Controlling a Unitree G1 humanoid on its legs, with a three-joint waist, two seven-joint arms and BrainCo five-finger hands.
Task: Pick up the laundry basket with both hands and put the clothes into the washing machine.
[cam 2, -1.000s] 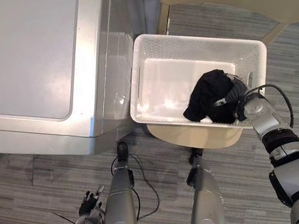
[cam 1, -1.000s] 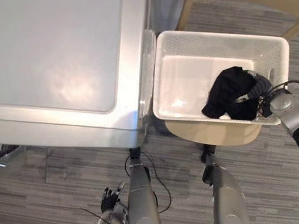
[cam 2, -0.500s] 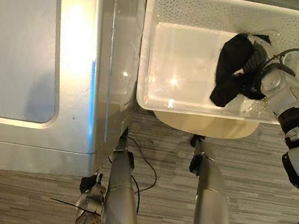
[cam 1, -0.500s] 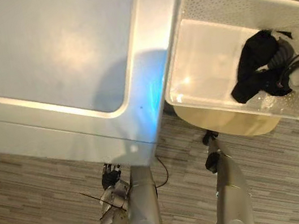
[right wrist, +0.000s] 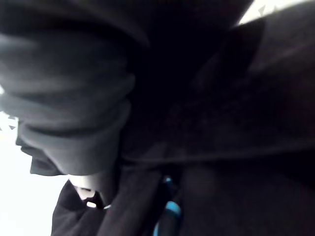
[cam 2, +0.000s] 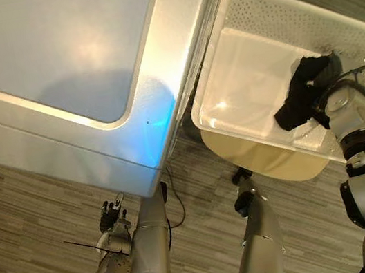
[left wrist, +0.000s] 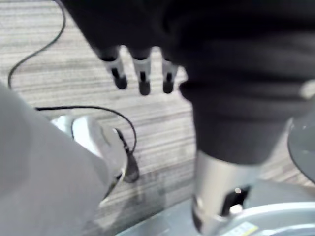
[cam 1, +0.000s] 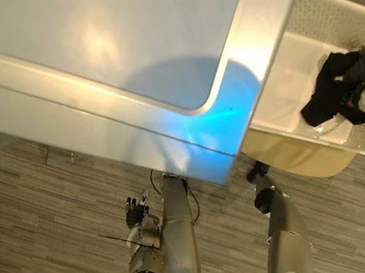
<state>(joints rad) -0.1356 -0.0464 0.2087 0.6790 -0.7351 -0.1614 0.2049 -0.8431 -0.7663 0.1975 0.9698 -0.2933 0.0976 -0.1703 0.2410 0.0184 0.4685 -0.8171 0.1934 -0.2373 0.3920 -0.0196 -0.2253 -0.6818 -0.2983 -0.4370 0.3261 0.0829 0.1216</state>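
From my station, the white basket (cam 2: 243, 77) sat upright, open top toward the head camera, on a tan seat (cam 2: 264, 161) just beside the right flank of the washing machine (cam 1: 116, 35). Its long axis ran away from the machine toward the robot's right, so one short end faced the machine's side; I could not tell whether that end touched the metal. The machine's flat silver-grey top took up the upper left of both eye views.

One black garment (cam 2: 301, 92) lay bunched in the basket's far-right end, away from the machine and close to the long wall nearer the robot. The bundle was longer than wide, slanting from the basket's right end down toward that nearer wall. The rest of the basket floor was bare white.

The right arm reached over that nearer wall into the basket, and the right hand (right wrist: 69, 113) was pressed into the black cloth. In its wrist view I saw the dark ribbed cover with dark fabric all round it, and I could not tell whether the hand was grasping the garment or merely resting against it.

The left hand (cam 1: 136, 213) hung low on the robot's left, over the grey striped floor (cam 1: 39, 202), well apart from basket and machine. Its fingers (left wrist: 142, 78) were straight and relaxed, holding and touching nothing.
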